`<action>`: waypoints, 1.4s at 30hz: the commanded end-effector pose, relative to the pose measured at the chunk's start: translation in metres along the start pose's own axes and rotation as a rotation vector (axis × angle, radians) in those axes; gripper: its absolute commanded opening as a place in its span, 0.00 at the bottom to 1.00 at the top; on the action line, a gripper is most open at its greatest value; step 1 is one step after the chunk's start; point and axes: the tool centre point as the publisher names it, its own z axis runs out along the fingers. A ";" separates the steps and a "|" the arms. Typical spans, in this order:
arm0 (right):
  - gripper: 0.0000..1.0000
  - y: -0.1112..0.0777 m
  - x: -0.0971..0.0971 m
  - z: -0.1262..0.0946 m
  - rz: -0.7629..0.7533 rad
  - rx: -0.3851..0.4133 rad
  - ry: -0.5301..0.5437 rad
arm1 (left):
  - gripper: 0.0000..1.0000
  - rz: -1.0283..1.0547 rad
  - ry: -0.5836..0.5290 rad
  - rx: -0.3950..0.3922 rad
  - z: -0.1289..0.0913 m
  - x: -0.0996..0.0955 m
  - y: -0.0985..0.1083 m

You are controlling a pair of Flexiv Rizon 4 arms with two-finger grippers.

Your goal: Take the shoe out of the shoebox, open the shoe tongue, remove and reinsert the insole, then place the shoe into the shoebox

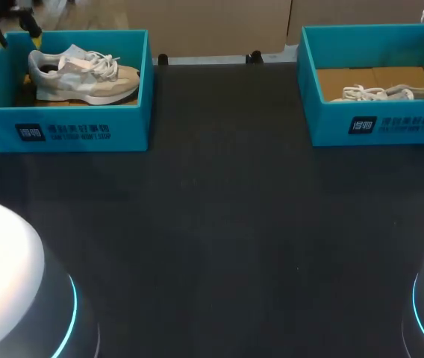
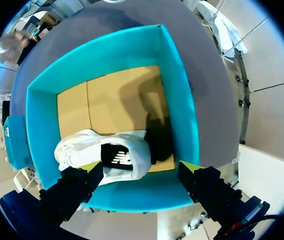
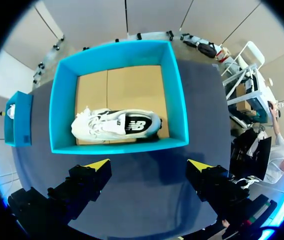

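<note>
Jaws open: L above shoe [image 2: 107, 155], R above dark table [image 3: 147, 187] by shoebox [image 3: 178, 95].

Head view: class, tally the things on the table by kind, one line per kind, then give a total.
Teal shoeboxes: 2 (left shoebox, right shoebox)
White shoes: 2 (left shoe, right shoe), one inside each box
Total: 4
</note>
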 end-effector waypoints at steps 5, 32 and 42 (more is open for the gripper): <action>1.00 -0.001 0.000 -0.001 0.001 -0.002 -0.003 | 1.00 0.000 0.013 -0.001 0.023 -0.001 0.004; 1.00 -0.001 0.000 -0.001 0.001 -0.002 -0.003 | 0.99 -0.095 0.058 0.079 0.070 0.006 0.014; 1.00 -0.001 0.000 -0.001 0.001 -0.002 -0.003 | 0.96 -0.138 0.094 0.097 0.091 0.011 0.015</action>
